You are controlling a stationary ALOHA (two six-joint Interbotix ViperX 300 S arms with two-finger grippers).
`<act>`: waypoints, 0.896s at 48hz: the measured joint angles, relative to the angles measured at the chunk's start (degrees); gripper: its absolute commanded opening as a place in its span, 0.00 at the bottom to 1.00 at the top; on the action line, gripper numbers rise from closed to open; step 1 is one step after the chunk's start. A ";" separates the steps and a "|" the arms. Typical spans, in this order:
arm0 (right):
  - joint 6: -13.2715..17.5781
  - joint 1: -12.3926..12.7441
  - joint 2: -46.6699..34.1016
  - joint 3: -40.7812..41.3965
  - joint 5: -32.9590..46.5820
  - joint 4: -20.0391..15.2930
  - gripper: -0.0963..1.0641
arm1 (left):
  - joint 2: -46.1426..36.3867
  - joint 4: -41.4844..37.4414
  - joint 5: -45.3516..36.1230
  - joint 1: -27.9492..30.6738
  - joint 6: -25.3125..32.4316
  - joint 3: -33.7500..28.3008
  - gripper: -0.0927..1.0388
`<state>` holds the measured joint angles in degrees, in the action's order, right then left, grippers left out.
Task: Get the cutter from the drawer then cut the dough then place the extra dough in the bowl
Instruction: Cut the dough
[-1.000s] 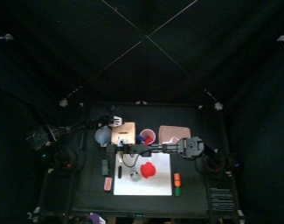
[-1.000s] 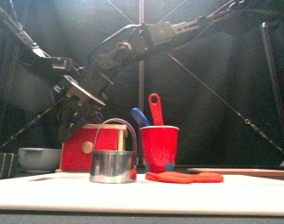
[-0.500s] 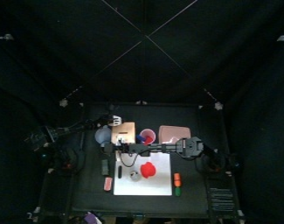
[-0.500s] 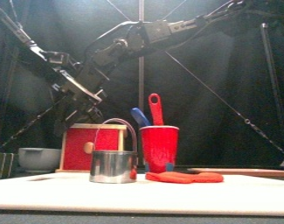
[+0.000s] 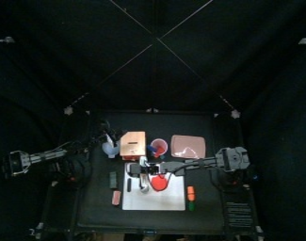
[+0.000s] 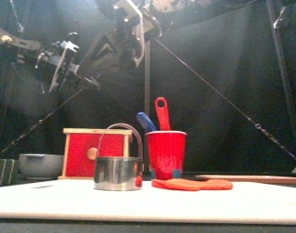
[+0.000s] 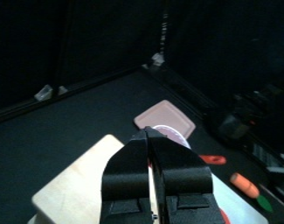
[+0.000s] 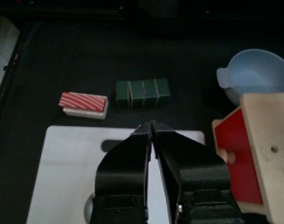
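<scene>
Right gripper [image 8: 148, 128] has its jaws pressed together on nothing. It hangs over the white board [image 8: 74, 162] near the middle of the top view, with its arm stretched in from the right edge. In the front view the cutter [image 6: 117, 171] stands upright on the board left of centre. The red cup [image 6: 165, 153] is right of it, and the dough [image 6: 193, 184] lies flat at lower centre-right. The wooden box [image 6: 96, 153] and bowl [image 6: 41, 165] sit behind at the left. The board's near strip along the bottom edge is bare. Left gripper [image 7: 150, 133], also closed and empty, is high at the upper left, its arm out by the top view's left edge.
</scene>
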<state>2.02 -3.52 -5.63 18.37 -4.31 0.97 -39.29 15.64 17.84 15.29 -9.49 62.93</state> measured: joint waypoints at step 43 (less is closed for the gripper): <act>-1.05 -7.29 -2.29 26.10 33.31 -8.70 0.89 | 17.58 -7.47 18.46 -23.82 0.00 9.93 0.76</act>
<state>0.97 -10.81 -7.91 44.47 29.00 -7.73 -21.71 8.17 36.30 -8.53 -9.49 72.86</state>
